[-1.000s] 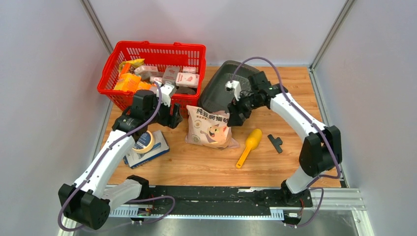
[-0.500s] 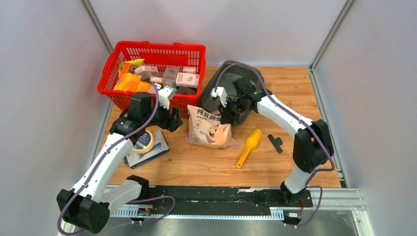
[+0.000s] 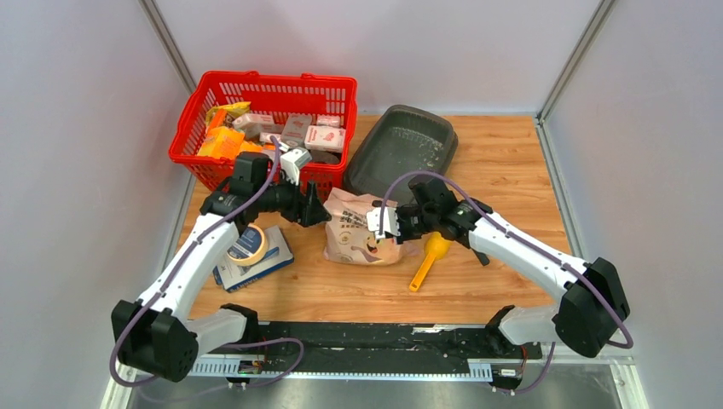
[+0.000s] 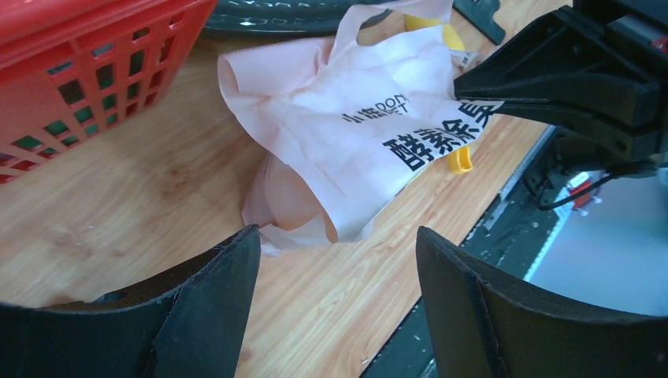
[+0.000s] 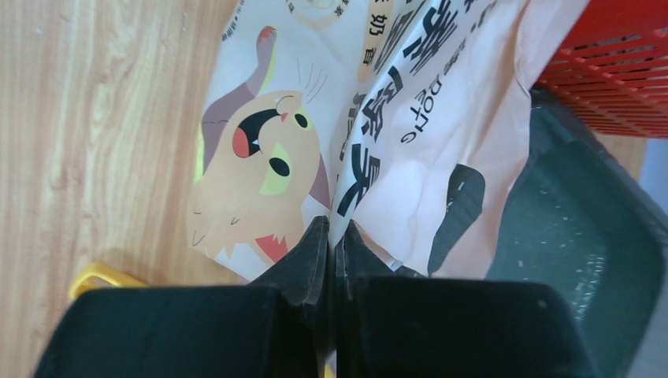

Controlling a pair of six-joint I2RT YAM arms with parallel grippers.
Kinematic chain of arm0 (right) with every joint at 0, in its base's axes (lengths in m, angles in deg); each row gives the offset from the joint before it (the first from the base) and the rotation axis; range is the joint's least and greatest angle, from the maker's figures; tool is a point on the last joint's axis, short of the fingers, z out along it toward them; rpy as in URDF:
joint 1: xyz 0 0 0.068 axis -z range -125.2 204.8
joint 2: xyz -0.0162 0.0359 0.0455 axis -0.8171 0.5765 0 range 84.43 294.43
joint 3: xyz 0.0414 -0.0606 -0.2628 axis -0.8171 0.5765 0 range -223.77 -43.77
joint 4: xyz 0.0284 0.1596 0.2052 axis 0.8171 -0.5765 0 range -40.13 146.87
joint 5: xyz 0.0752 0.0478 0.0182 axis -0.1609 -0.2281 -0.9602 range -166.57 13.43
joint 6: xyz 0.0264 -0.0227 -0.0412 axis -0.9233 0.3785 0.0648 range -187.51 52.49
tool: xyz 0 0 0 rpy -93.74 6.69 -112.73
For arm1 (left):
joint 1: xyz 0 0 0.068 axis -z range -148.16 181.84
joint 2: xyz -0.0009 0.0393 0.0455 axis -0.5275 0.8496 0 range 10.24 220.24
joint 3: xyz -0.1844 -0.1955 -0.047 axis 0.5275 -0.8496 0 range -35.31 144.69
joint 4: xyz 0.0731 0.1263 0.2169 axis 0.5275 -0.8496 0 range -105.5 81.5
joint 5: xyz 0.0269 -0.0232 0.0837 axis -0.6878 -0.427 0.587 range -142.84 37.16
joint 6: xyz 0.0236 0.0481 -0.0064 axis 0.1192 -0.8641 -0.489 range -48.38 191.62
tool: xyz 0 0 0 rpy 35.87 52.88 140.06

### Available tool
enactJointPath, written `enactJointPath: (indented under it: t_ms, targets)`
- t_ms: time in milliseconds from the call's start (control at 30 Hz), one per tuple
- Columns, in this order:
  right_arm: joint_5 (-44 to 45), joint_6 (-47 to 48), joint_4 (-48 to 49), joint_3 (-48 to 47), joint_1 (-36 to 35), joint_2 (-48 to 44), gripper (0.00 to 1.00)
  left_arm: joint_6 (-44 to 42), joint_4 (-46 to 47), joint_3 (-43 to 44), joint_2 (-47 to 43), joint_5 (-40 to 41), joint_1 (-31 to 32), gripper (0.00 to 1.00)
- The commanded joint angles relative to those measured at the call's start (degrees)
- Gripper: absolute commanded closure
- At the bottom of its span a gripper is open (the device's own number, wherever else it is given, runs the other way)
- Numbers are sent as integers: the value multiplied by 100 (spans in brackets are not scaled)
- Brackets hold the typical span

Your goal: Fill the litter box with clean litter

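Right end effector is clamped tight on the bag. In its own wrist view the two fingers press together with a fold of the printed side caught between them. Left end effector hangs just beside the bag's opposite side, spread wide and gripping nothing. The litter box lies flat on the desk, beyond the right end effector and past the bag. From that wrist it is half hidden behind the bag and cut off at the edge. What's inside the bag can't be seen. The scoop sits under the right wrist, its bowl partly covered. The basket stands beyond the left end effector.
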Motion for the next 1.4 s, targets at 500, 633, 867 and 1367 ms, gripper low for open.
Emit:
enactJointPath:
  t_ms: [500, 633, 867, 1367]
  targets:
    - [253, 1586, 1364, 375, -372, -557, 98, 1768, 2054, 204, 1329, -1636, -190, 40]
    - [604, 595, 1671, 244, -355, -504, 81, 1411, 2259, 222, 1399, -2120, -103, 57]
    - [561, -1628, 541, -907, 128, -530, 33, 705, 2188, 38, 1066, -2086, 29, 93]
    - [-1064, -2941, -692, -2340, 779, 1147, 6, 72, 2179, -464, 64, -1919, 29, 100]
